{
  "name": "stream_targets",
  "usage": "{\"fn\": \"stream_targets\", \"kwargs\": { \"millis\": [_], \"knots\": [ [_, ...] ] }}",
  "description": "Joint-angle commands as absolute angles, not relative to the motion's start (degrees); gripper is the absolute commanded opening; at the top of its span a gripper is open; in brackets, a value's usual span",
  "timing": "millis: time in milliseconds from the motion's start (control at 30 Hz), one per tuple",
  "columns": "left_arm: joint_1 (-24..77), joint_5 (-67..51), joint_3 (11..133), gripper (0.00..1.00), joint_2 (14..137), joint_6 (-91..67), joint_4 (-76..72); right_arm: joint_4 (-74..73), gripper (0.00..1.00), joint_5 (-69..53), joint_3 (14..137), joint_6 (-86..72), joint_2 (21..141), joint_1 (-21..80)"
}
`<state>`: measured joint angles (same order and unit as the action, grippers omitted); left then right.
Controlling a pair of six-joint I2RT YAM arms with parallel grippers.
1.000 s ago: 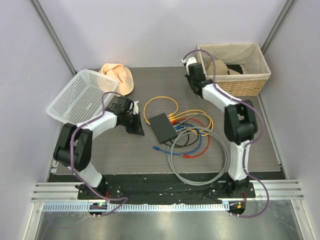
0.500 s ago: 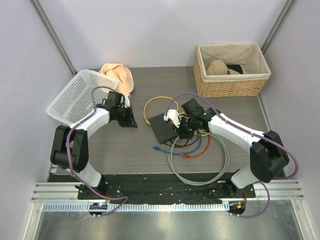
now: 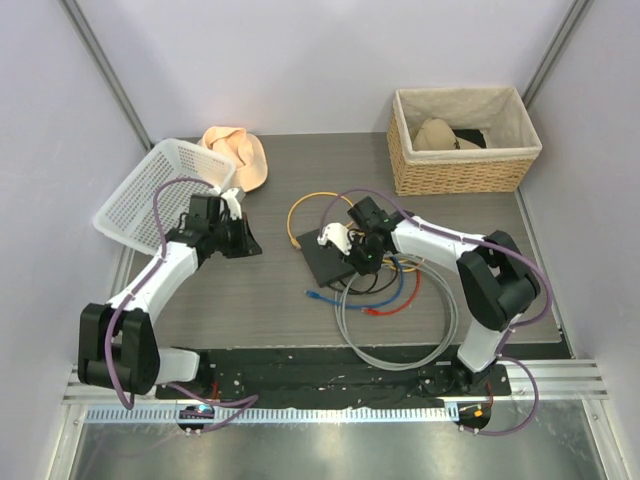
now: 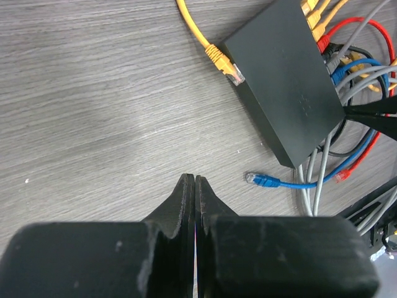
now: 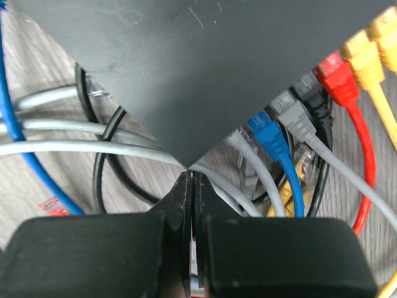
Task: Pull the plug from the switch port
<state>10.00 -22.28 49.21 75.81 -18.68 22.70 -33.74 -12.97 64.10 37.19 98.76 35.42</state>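
Note:
The switch [image 3: 322, 257] is a flat black box in the middle of the table. Yellow, red, blue and grey cables are plugged along its right edge. In the right wrist view the switch [image 5: 205, 68] fills the top, with a blue plug [image 5: 267, 129], a grey plug [image 5: 289, 110], a red plug [image 5: 335, 73] and a yellow plug [image 5: 363, 46] in its sockets. My right gripper [image 5: 192, 179] is shut and empty, its tips at the switch's near corner over a grey cable [image 5: 93, 148]; it also shows from above [image 3: 361, 264]. My left gripper [image 4: 195, 181] is shut and empty over bare table, left of the switch [image 4: 285, 81].
A loose yellow plug [image 4: 223, 62] lies against the switch's end and a loose blue plug [image 4: 260, 180] lies in front of it. Grey cable loops [image 3: 400, 335] lie near the front. A white plastic basket [image 3: 160, 190], a peach hat [image 3: 240, 155] and a wicker basket [image 3: 465, 165] stand at the back.
My right arm swung from the wicker basket down to the switch and settled at its plug side. My left gripper drew back to the left, away from the switch.

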Motion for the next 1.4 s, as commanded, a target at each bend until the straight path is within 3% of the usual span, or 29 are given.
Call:
{"fn": "stream_targets", "kwargs": {
  "millis": [0,433,567,733,767,800,900,1000,1133,1367],
  "knots": [
    [9.8,-22.9,48.9,0.0,73.1,-16.6,20.1,-32.3,0.01,-11.1,65.7,40.6,101.8,36.4],
    [9.8,-23.0,46.9,0.0,69.8,-16.8,19.1,-26.9,0.01,-11.9,76.4,33.8,110.0,50.8],
    [9.8,-21.4,46.9,0.0,68.8,-17.1,19.5,-29.3,0.01,-11.5,78.5,31.9,109.1,49.9],
    [9.8,-19.3,49.8,0.0,72.1,-17.1,21.9,-35.1,0.02,-21.4,85.4,27.6,102.9,44.1],
    [9.8,-19.2,50.9,0.0,73.5,-17.7,22.4,-35.0,0.06,-24.0,87.1,23.6,103.2,41.0],
    [9.7,-19.2,53.6,0.0,77.7,-18.9,23.1,-34.7,0.2,-25.3,88.9,21.0,103.8,39.5],
    [8.9,-20.6,61.7,0.05,85.1,-21.2,28.1,-33.8,0.49,-28.3,97.0,14.4,109.9,33.8],
    [7.4,-20.2,69.8,0.25,94.4,-21.7,35.8,-32.0,0.61,-33.7,103.0,13.6,116.4,30.4],
    [6.6,-17.8,77.2,0.32,103.7,-19.8,42.0,-31.5,0.65,-38.1,114.1,10.7,125.8,28.0],
    [7.6,-16.6,81.1,0.11,111.6,-14.5,43.2,-27.9,0.54,-34.9,123.4,7.6,134.8,27.8]
  ]
}}
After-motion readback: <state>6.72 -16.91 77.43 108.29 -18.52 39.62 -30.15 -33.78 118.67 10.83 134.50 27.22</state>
